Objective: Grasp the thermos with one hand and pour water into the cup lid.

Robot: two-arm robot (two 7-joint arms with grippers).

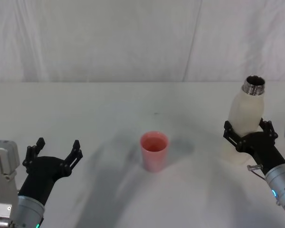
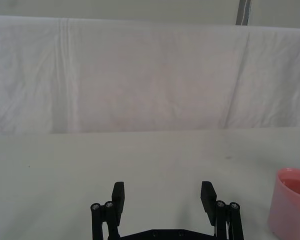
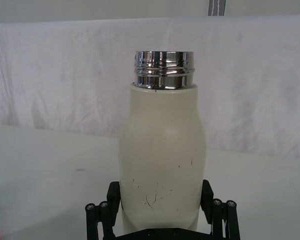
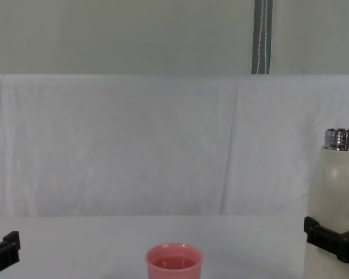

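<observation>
One thermos [image 1: 245, 124] upright, between right end effector's open fingers; one cup lid [image 1: 154, 151]; left end effector [image 1: 54, 154] spread.

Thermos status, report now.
Right gripper open around thermos, upright, uncapped. Left gripper open, idle at table's left. Pink cup lid mid-table, liquid inside. Nothing between them.

cup lid [image 1: 154, 151] – table [image 1: 109, 118] centre | thermos [image 1: 244, 121] – well right

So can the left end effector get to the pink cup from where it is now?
Probably yes. The left end effector is open and holds nothing, and only bare table lies between it and the pink cup.
</observation>
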